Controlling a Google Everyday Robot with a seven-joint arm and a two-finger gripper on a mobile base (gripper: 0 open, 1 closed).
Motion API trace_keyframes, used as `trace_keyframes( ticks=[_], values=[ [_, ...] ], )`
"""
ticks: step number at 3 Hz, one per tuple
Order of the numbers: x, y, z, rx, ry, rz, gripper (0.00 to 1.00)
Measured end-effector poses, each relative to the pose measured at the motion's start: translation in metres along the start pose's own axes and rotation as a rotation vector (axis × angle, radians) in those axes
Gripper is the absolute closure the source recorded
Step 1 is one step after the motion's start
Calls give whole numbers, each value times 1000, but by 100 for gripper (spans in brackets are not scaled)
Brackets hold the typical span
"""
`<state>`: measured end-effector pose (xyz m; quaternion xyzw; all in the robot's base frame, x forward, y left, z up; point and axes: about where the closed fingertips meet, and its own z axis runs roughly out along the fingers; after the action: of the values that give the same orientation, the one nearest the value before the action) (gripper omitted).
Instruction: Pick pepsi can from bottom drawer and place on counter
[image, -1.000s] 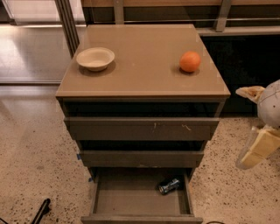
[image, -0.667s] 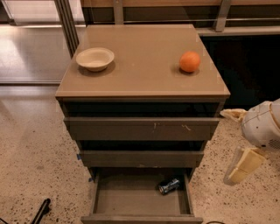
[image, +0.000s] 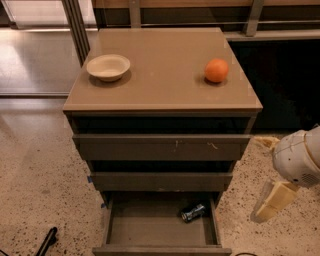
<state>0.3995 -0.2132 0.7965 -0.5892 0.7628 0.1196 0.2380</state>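
The pepsi can (image: 193, 212) lies on its side at the back right of the bottom drawer (image: 145, 227), which is pulled open. The counter (image: 165, 85) is the tan top of the cabinet. My gripper (image: 257, 179) hangs to the right of the cabinet, beside the lower drawers and above the floor. Its cream fingers (image: 272, 200) are spread apart and hold nothing. It is to the right of the can, with the drawer's side wall between them.
A cream bowl (image: 108, 66) sits on the counter's left and an orange (image: 216, 70) on its right. The two upper drawers (image: 160, 147) are slightly out. A dark object (image: 47, 240) lies on the speckled floor at lower left.
My gripper has moved left and down, coming closer to the cabinet's right side. The can, the bowl and the orange have not moved.
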Motion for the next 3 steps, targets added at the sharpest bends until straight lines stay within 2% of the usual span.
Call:
trace_keyframes(
  ticks=[1,2,3],
  values=[
    [31,24,48,-39,-46,117,0],
    [55,41,107,-139,-87,206,0],
    [55,41,107,-139,-87,206,0]
  ],
)
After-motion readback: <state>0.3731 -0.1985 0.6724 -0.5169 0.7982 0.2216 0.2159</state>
